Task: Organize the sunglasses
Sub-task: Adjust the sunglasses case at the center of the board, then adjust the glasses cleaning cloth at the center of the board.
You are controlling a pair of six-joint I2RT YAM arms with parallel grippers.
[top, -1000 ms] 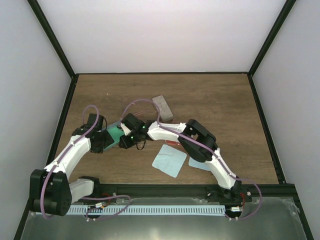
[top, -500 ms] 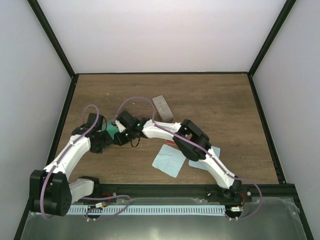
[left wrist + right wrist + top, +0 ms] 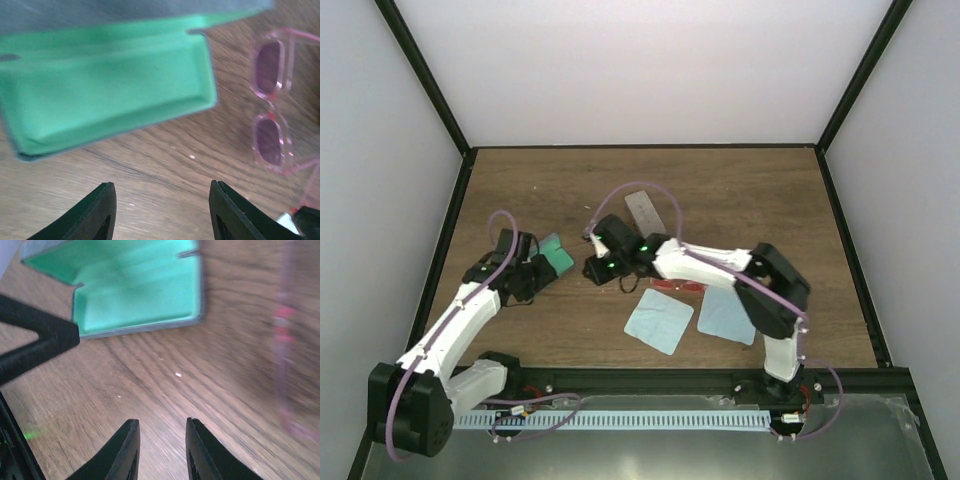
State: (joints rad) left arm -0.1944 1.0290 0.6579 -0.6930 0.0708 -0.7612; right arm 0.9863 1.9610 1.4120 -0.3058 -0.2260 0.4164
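L gripper (image 3: 161, 194) fingers spread wide, empty; R gripper (image 3: 161, 427) fingers narrowly apart, empty too. The pink translucent thin-framed sunglasses (image 3: 270, 102) lie on the wood table (image 3: 165, 160), just right of the open green-lined case (image 3: 110, 95). Prob light, brittle: pinch the bridge, not lenses

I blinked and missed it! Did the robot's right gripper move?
Yes. The right gripper slid to the right, away from the open green case and nearer the grey case, which stayed put.

Fixed overhead of the table (image 3: 740, 200); both wrist cameras close on one open green case (image 3: 105, 85)
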